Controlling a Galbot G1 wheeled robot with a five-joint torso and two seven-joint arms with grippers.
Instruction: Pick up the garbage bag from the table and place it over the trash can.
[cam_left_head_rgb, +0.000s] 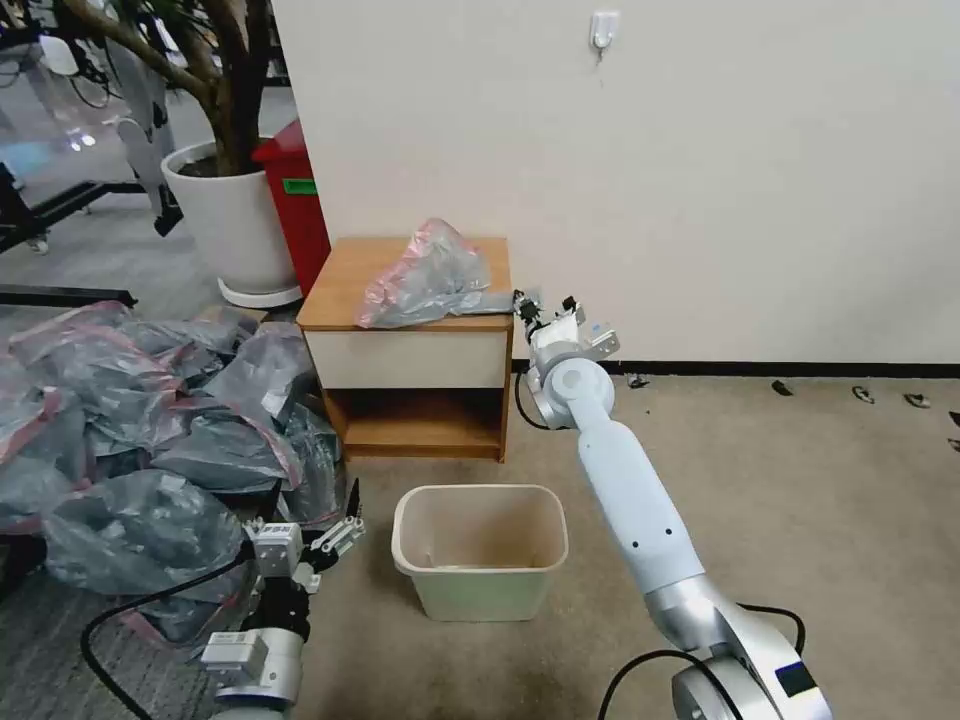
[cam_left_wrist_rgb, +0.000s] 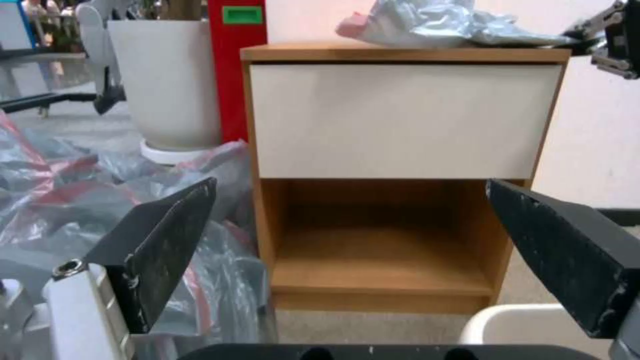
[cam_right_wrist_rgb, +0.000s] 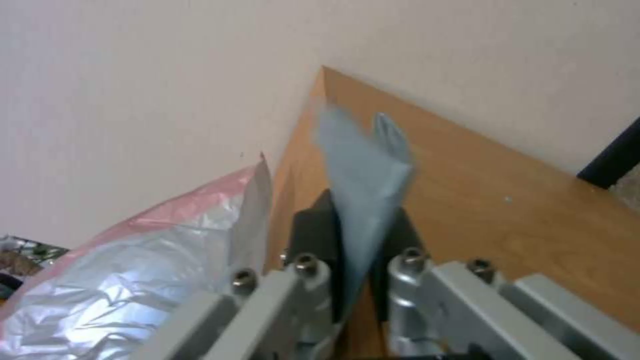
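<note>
The garbage bag, crinkled grey with a pink rim, lies on the wooden top of the table. My right gripper is at the table's right edge, shut on a thin grey flap of the bag; its black fingers pinch the flap just above the tabletop. The cream trash can stands on the floor in front of the table. To its left, low down, my left gripper is open and holds nothing; it faces the table's drawer front.
A big heap of grey bags covers the floor left of the table. A red bin and a white planter stand behind it. The wall runs behind the table. Open carpet lies to the right.
</note>
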